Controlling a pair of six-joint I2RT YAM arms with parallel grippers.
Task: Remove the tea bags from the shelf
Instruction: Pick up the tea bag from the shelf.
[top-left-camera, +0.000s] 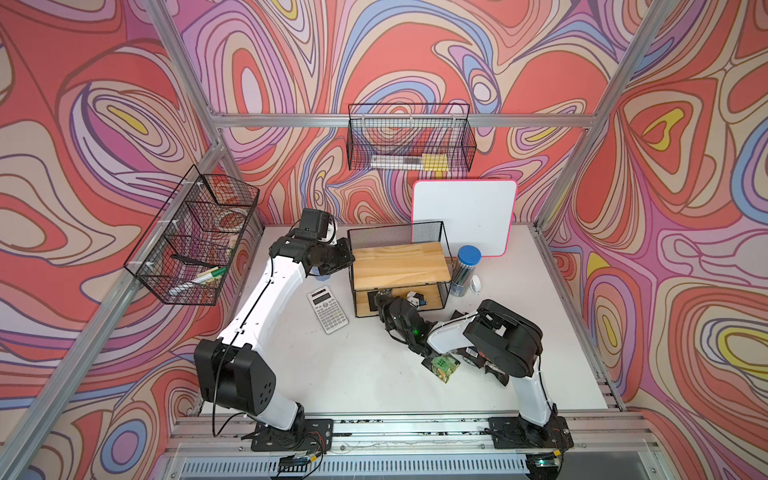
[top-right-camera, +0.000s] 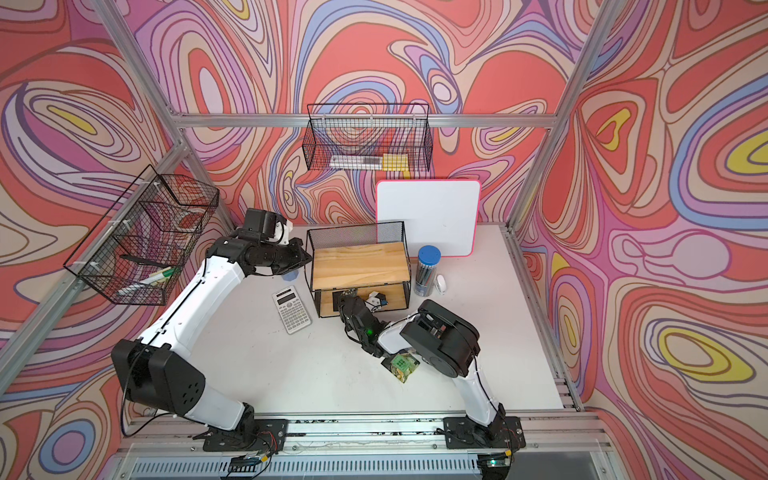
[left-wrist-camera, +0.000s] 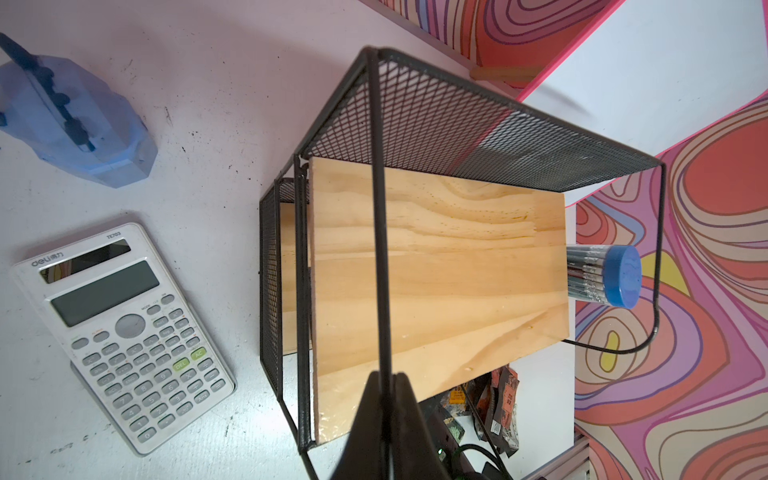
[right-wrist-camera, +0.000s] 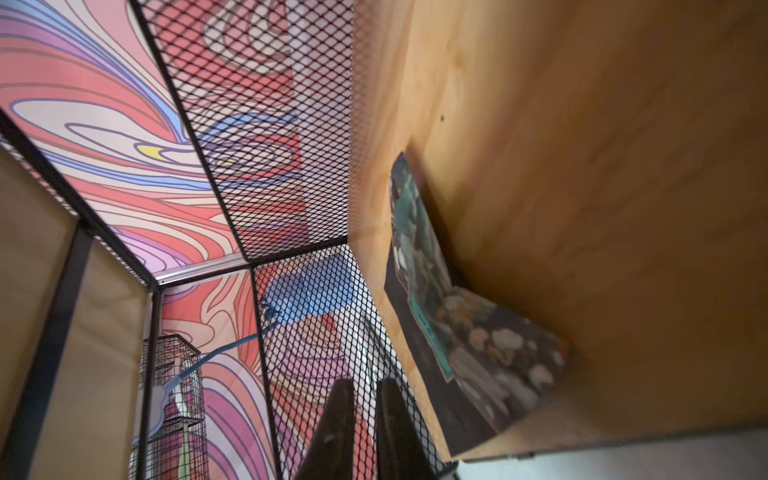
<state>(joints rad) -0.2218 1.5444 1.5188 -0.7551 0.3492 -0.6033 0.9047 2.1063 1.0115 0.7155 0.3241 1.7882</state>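
Reaching into the lower tier of the shelf (top-left-camera: 399, 262) with the right gripper (right-wrist-camera: 365, 384), fingers a narrow slit apart, nothing between them. Just beside the fingertips, flat on the lower board (right-wrist-camera: 582, 208): one tea bag (right-wrist-camera: 457, 324), not yet grasped. Behind, under the arm: removed tea bags (top-left-camera: 444, 363) heaped on the table (top-left-camera: 353, 374). Far side: left gripper (left-wrist-camera: 388, 376) clamped on the shelf's top wire (left-wrist-camera: 380, 208). Probably almost done.

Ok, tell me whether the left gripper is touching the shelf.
Touching. In the left wrist view the left gripper is clamped shut on a black frame wire of the shelf.
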